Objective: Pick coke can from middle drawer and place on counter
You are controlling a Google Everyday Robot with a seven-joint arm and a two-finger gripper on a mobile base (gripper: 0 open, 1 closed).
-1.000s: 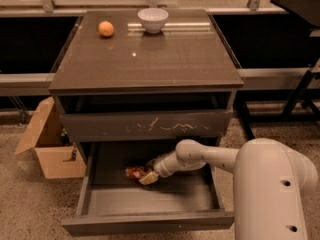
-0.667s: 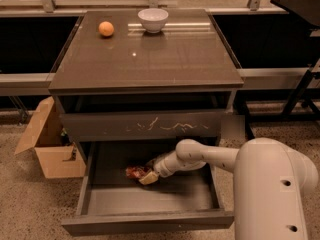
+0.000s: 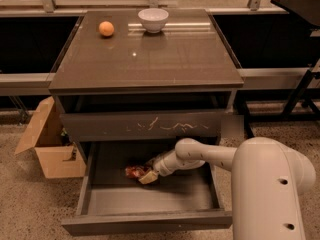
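Note:
The middle drawer (image 3: 150,221) is pulled open below the scratched drawer front. The coke can (image 3: 133,171) lies on its side on the drawer's grey floor, left of centre. My gripper (image 3: 146,175) reaches down into the drawer from the right and sits right against the can's right end, its pale fingers at the can. The counter (image 3: 165,59) is the glossy dark top of the cabinet above.
An orange fruit (image 3: 106,28) and a white bowl (image 3: 153,19) stand at the back of the counter. An open cardboard box (image 3: 47,144) sits on the floor left of the cabinet. A scratched drawer front (image 3: 145,125) overhangs the open drawer. My arm's white body (image 3: 265,194) fills the lower right.

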